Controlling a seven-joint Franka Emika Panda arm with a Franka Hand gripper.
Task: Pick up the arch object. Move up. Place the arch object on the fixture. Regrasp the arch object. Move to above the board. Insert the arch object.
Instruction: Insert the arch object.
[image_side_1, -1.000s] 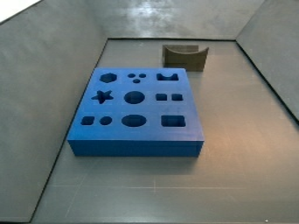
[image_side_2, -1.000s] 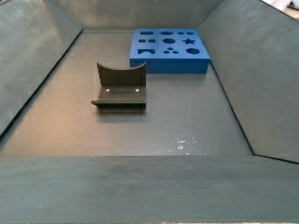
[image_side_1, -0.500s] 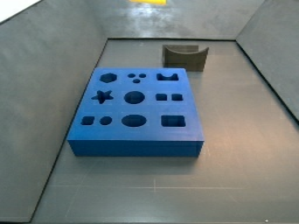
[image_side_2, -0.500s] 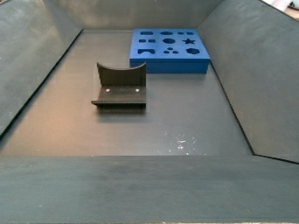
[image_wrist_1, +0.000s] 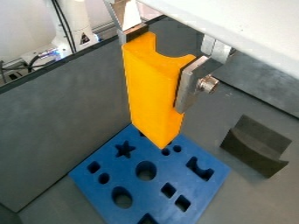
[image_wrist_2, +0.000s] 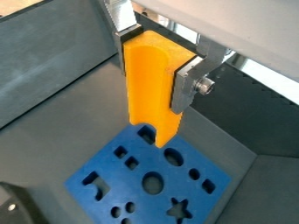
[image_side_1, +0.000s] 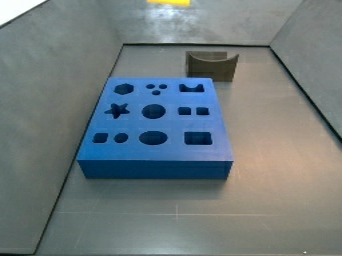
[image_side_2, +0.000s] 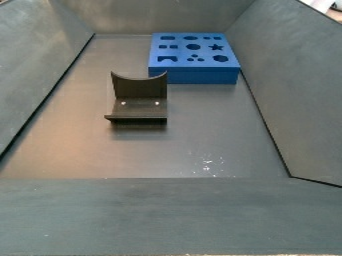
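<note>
Wrist views, gripper (image_wrist_1: 158, 70): high above the board, jaws closed on the arch object; also seen at (image_wrist_2: 152, 74).
Wrist views, arch object (image_wrist_1: 152, 92): yellow-orange block, held upright betw. the silver fingers (image_wrist_1: 191, 83), lower end hangs over the board; same at (image_wrist_2: 149, 87).
Wrist views, board (image_wrist_1: 140, 179): blue slab with star, round, square and arch holes, directly below the block; also (image_wrist_2: 128, 179).
Wrist view, fixture (image_wrist_1: 260, 144): dark holder on the grey floor, beside the board, not touching it.
Side views, board (image_side_1: 154, 125): lies flat against the left wall of the grey bin; in the opposite cam. it is at the far end (image_side_2: 194, 57).
Side views, fixture (image_side_1: 211, 63): behind the board, a small gap between; nearer to the cam. at (image_side_2: 136, 97), open-topped, nothing in it.
Side view, arch object: only a yellow patch (image_side_1: 168, 3) at the very top edge; gripper not visible in the side views.
</note>
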